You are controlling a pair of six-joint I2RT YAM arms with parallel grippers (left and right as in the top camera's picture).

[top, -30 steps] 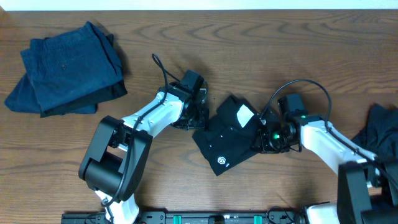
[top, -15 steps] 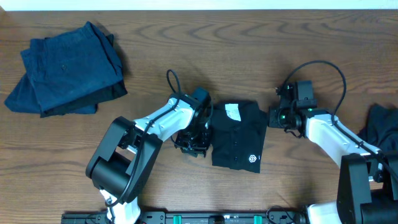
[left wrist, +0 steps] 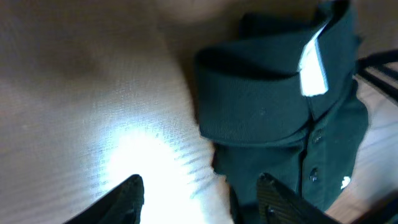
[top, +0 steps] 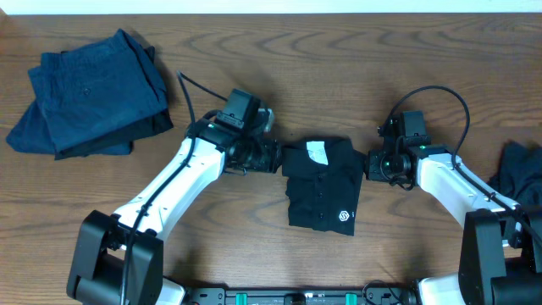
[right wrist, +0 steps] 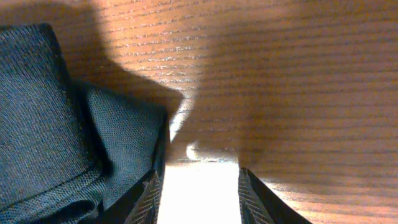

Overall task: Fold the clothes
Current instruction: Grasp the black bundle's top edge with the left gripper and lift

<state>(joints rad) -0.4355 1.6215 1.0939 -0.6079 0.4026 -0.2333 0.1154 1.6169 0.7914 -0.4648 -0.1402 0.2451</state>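
A folded black polo shirt [top: 323,184] with a white neck label and a small white logo lies at the table's middle. My left gripper [top: 271,156] is open and empty at the shirt's left edge by the collar; the left wrist view shows the shirt [left wrist: 286,106] ahead of its fingers [left wrist: 200,196]. My right gripper [top: 371,164] is open and empty at the shirt's right edge; the right wrist view shows the fabric [right wrist: 56,137] left of its fingers [right wrist: 198,193].
A folded stack of dark blue clothes [top: 89,93] lies at the back left. A crumpled dark garment [top: 521,182] lies at the right edge. The table is brown wood [top: 339,68].
The shirt has been turned from a diagonal lie to a squared one. My left gripper has risen higher above the table at the shirt's left side by the collar. My right gripper has stayed at the right edge.
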